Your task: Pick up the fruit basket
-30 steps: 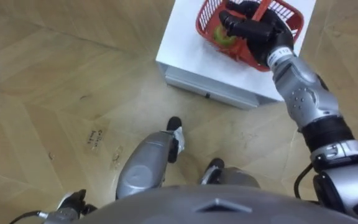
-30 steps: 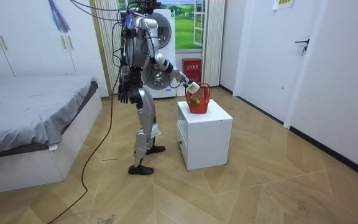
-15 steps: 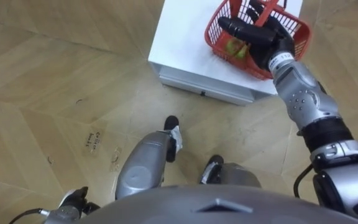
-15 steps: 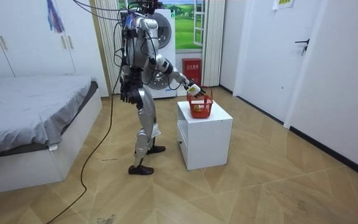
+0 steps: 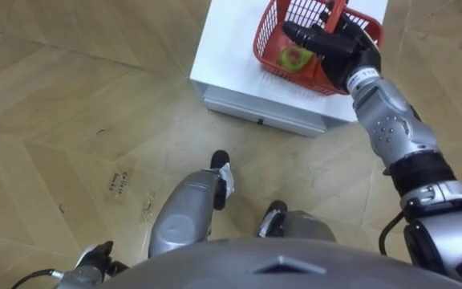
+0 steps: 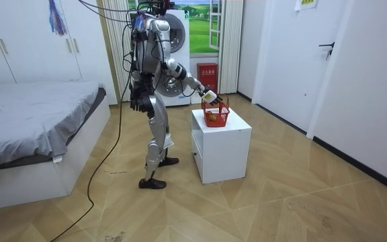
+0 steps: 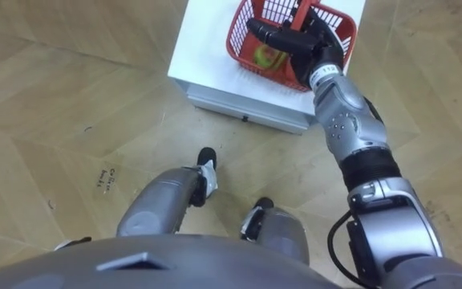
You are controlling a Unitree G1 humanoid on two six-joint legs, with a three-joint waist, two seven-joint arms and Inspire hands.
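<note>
Cabinet top, right hand outstretched over basket

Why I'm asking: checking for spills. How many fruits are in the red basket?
1: a greenish fruit in the basket, beside the right robot hand; more may hide under it.

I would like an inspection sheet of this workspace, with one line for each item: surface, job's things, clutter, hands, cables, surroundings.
surface: white drawer cabinet, the robot standing in front of it.
job's things: red plastic mesh basket on the cabinet top, green-and-red fruit inside.
clutter: nothing seen.
hands: right hand over the basket at its red handle; left hand hanging beside the hip.
cables: nothing seen beyond the robot's own.
surroundings: wooden parquet floor, grey bed, white door.
</note>
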